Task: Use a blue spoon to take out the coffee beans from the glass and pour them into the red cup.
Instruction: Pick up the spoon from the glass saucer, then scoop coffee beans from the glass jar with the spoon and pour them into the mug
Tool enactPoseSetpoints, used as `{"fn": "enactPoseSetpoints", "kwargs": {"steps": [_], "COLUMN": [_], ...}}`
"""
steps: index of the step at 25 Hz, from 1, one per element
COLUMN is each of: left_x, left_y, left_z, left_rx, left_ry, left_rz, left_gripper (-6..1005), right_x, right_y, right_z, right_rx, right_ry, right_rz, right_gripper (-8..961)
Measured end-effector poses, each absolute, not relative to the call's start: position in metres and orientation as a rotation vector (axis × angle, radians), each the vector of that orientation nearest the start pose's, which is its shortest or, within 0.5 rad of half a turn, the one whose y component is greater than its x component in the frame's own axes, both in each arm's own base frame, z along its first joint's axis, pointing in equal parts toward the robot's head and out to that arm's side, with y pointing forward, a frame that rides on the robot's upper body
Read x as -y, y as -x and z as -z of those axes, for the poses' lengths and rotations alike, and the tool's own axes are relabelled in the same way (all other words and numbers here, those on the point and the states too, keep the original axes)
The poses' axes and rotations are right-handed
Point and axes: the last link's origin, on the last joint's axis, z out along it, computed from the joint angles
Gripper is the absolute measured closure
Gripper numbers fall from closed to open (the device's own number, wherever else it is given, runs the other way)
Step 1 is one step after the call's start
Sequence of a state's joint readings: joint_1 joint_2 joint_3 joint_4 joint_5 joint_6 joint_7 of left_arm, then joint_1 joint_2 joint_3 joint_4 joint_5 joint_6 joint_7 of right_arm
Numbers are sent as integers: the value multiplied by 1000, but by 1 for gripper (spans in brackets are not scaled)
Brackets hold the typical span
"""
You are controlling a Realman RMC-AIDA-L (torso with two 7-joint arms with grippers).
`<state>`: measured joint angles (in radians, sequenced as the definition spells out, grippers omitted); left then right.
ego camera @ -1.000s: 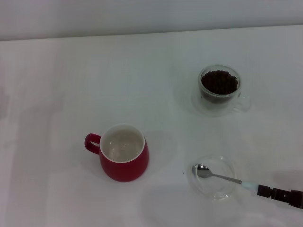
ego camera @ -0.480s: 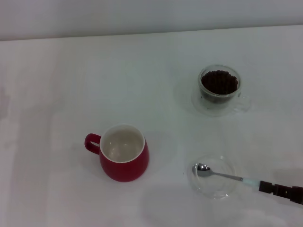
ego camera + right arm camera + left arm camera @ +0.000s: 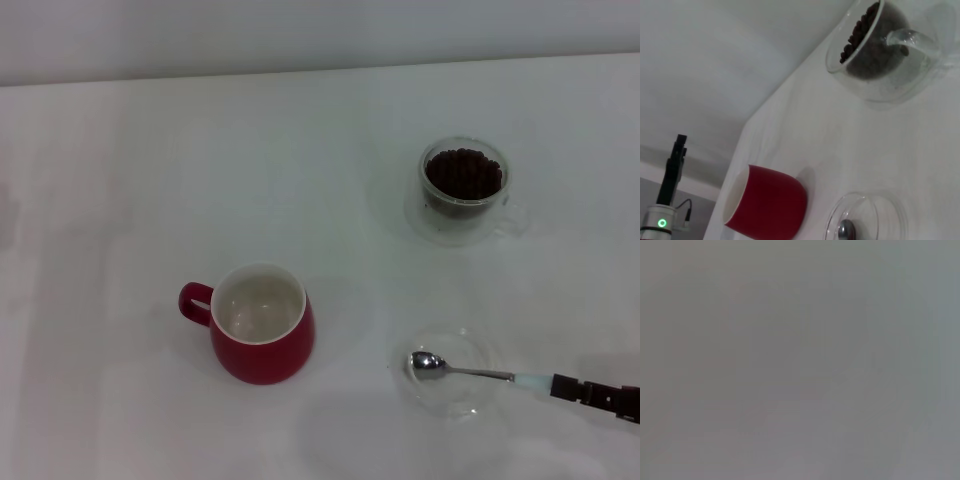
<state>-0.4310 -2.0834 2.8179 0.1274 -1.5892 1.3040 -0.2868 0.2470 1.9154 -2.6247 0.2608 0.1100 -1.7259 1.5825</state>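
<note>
Pale-blue-handled metal spoon [image 3: 470, 374] lies with its bowl in the shallow clear glass dish [image 3: 482, 347], its handle end clamped by the right gripper [image 3: 592, 392] — red ceramic cup [image 3: 262, 322] left, bean-filled glass [image 3: 463, 190] beyond.

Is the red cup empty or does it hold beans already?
Empty: the head view shows only the creamy inside of the red cup.

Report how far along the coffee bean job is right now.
Early stage. Done: the right end effector has hold of the blue spoon by its handle. In hand: the spoon's empty bowl sits over the clear dish, not yet near the glass. Left: scooping the coffee beans, all apparently in the glass, and pouring them into the red cup, whose inside is empty. The left end effector is out of the head view.
</note>
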Motion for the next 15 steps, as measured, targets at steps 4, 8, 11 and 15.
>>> {"fn": "enactPoseSetpoints", "kwargs": {"steps": [4, 8, 11, 15], "left_x": [-314, -314, -314, -314], "left_y": [346, 346, 346, 346], "left_z": [-9, -9, -9, -9], "left_rx": [688, 689, 690, 690], "left_ry": [1335, 1334, 1334, 1334], "left_rz": [848, 849, 849, 850], "left_gripper": [210, 210, 211, 211], "right_x": [-159, -159, -159, -165], "right_y": [-394, -396, -395, -390], "right_z": [-18, -24, -34, -56], "right_rx": [-1876, -1867, -1833, -1728], "right_ry": [2094, 2071, 2051, 2037], "right_rz": [-931, -941, -990, -1082], "right_gripper": [808, 807, 807, 807]}}
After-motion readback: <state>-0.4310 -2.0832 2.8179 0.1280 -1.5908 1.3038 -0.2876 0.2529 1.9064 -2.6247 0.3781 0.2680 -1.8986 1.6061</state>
